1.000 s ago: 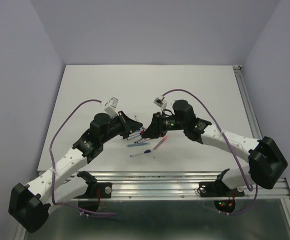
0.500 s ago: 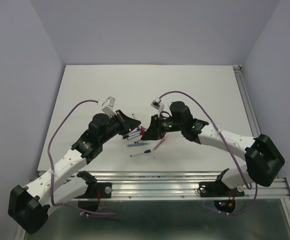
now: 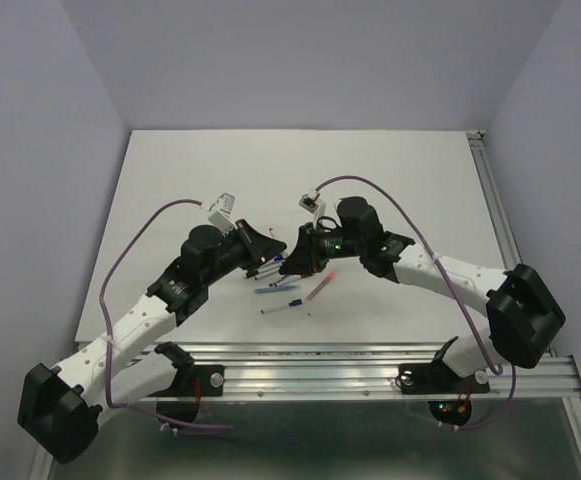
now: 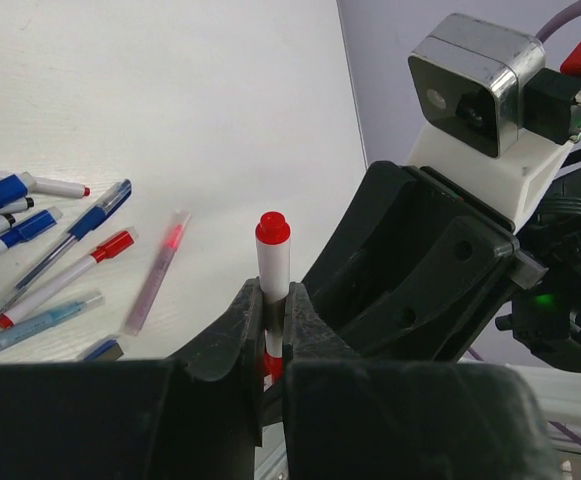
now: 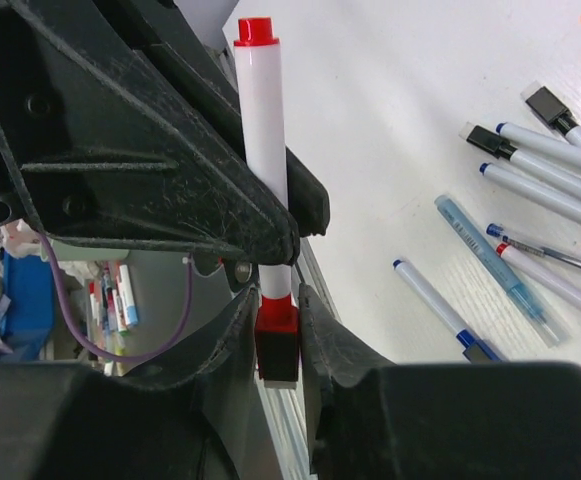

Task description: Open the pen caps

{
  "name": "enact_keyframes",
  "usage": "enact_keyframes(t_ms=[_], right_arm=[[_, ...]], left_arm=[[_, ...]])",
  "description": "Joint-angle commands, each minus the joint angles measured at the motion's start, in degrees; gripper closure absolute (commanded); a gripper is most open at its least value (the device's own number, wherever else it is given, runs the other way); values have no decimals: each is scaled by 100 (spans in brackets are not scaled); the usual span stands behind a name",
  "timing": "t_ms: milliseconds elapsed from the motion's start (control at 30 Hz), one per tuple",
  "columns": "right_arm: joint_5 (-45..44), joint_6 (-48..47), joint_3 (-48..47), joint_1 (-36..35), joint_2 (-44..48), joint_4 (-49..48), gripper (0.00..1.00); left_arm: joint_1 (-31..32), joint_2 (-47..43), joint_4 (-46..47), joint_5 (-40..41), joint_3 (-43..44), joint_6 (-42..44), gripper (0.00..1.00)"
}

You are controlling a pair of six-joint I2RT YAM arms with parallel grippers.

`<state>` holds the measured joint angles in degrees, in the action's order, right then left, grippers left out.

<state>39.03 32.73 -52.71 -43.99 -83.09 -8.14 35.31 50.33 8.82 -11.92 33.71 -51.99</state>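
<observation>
While both arms meet over mid-table (image 3: 400, 180), left gripper (image 4: 273, 305) is clenched on a white pen (image 4: 273, 265). Barrel is pinched between its fingers, red end plug poking out past them. Pen is held clear of the table, bridging the two grippers. Loose pens (image 5: 495, 265) lie on the table below: blue-capped, red-capped, one pinkish, one teal. Red cap (image 5: 277, 345) is on the held pen's other end, between the fingers of right gripper (image 5: 277, 322), so right is closing on the cap. The cap has not parted from the barrel. The two grippers' fingers sit right up against each other.
</observation>
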Motion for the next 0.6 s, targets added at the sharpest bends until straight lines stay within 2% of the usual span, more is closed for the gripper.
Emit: enact_keyframes(t_ms=[0,133,233,400,467,533,567], right_arm=[[88,-100,-380,-49,-76,-284,79],[-237,-179,-424,-49,-14,92,98],[-282,-188,-311,-57,47,462,99],[-272,154,497,-162,451,524,99],[-281,260,989,-224,828,489,99],[-387,427,1306,-347,1153,506,99],[-448,566,1568,-400,1494,524,99]], left_arm=[[46,47,313,-100,91,-40,100],[37,39,50,260,214,-40,100],[46,21,-222,874,451,-31,100],[-173,214,-407,2281,943,259,100],[-427,328,-434,2352,1260,486,100],[-936,521,-311,2300,1436,567,100],[-1147,670,-276,1873,1497,628,100]])
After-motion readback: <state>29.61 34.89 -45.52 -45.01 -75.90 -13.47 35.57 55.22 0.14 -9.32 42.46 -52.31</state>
